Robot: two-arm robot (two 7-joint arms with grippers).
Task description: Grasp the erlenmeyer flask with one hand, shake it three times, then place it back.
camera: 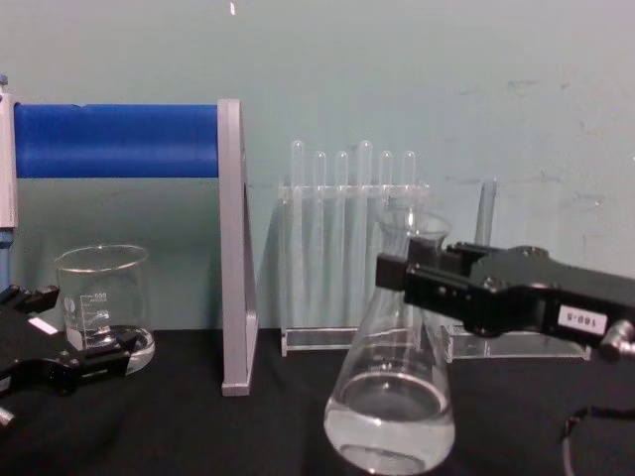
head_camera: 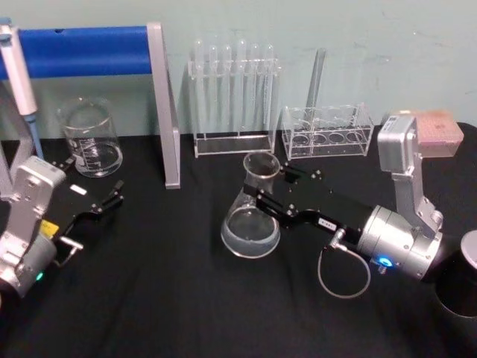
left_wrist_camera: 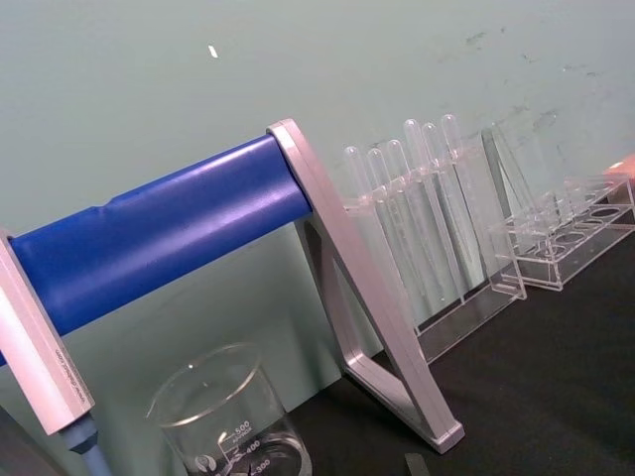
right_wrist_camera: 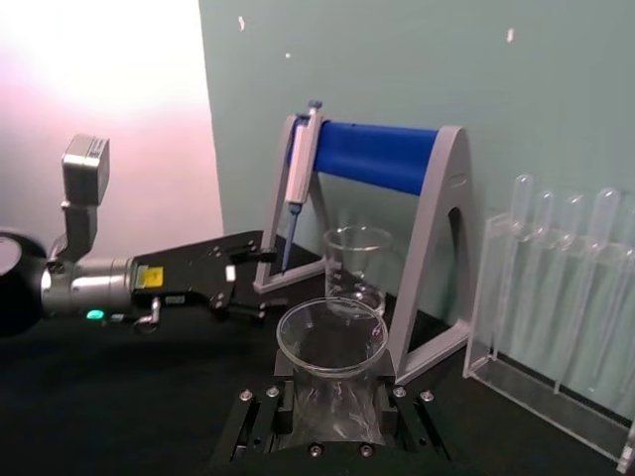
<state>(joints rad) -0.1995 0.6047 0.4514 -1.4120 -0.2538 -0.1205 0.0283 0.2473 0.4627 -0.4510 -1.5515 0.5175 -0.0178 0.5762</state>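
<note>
R gripper [head_camera: 261, 195] clamped on erlenmeyer flask [head_camera: 251, 231] neck, flask tilted, L gripper [head_camera: 104, 203] spread, idle near beaker [head_camera: 91, 138]

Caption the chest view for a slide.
Right pincer grips the clear glass conical flask at its neck, clear test-tube rack behind.

head: high, looking down | chest: low, side-on | wrists: close — all share the blue stand [head_camera: 82, 51]

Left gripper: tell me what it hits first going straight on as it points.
Probably the stand's grey leg, right of the beaker; depth is unclear, so the left gripper may slip past it.
</note>
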